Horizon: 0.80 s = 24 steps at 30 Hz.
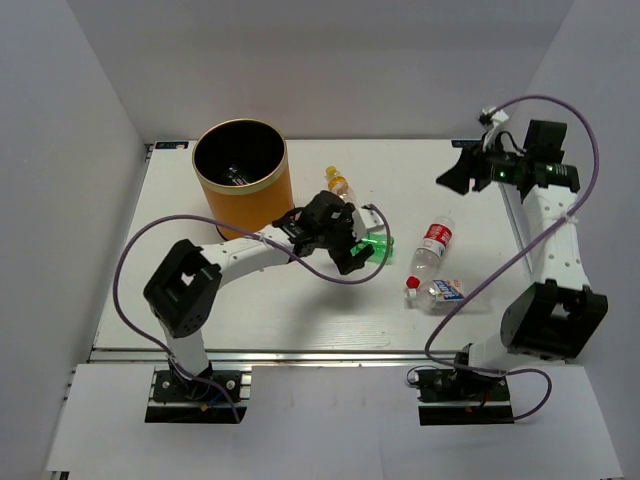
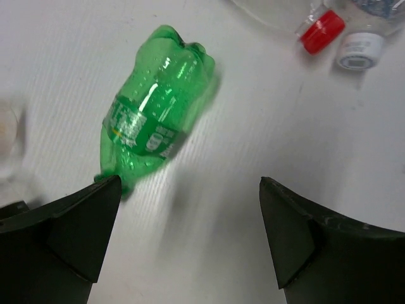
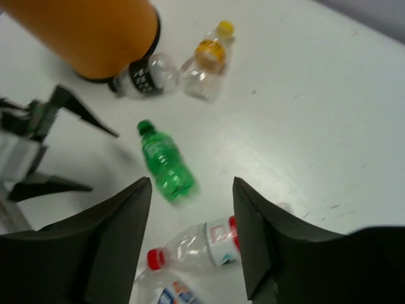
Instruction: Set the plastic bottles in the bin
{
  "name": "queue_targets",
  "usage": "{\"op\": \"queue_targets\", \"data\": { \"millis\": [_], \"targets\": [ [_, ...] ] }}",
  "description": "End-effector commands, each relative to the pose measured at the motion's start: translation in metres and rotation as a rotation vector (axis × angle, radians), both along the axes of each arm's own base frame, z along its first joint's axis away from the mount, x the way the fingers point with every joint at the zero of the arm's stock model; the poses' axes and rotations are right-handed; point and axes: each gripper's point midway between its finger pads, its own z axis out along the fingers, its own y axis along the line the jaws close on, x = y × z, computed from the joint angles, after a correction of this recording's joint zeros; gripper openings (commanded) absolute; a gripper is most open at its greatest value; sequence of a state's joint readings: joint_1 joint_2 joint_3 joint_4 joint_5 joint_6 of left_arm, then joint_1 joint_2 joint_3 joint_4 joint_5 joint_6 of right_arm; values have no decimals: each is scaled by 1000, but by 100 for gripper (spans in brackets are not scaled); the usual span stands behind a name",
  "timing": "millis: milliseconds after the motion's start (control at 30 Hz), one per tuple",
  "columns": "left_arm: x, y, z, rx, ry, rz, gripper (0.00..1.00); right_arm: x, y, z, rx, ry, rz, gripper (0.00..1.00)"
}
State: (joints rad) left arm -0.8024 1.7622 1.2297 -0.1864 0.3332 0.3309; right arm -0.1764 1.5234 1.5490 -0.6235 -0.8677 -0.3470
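A green bottle (image 2: 155, 120) lies on its side on the white table (image 1: 300, 310). My left gripper (image 2: 190, 187) hangs open just short of it, with its cap end by the left fingertip and nothing between the jaws. In the top view this gripper (image 1: 358, 252) sits beside the green bottle (image 1: 380, 246). My right gripper (image 1: 452, 172) is raised at the back right, jaws apart and empty. A red-labelled clear bottle (image 1: 432, 245) and a blue-labelled one (image 1: 438, 291) lie on the table's right part. A yellow-capped bottle (image 1: 338, 183) and a black-labelled bottle (image 3: 142, 76) lie by the orange bin (image 1: 240, 175).
A bottle (image 1: 232, 175) lies inside the bin. White walls enclose the table at the back and both sides. The left arm's purple cable (image 1: 130, 260) loops over the table's left part. The right arm's base (image 1: 550, 320) stands at the near right.
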Motion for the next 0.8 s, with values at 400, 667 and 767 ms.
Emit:
{"op": "queue_targets", "data": {
  "millis": [400, 667, 767],
  "targets": [
    [63, -48, -46, 104, -196, 17, 100, -97, -20, -37, -78, 60, -15, 68],
    [64, -49, -74, 172, -177, 55, 87, -90, -34, -39, 4, 123, -110, 70],
    [61, -47, -71, 158, -170, 67, 57, -85, -42, -50, 24, 198, -165, 70]
  ]
}}
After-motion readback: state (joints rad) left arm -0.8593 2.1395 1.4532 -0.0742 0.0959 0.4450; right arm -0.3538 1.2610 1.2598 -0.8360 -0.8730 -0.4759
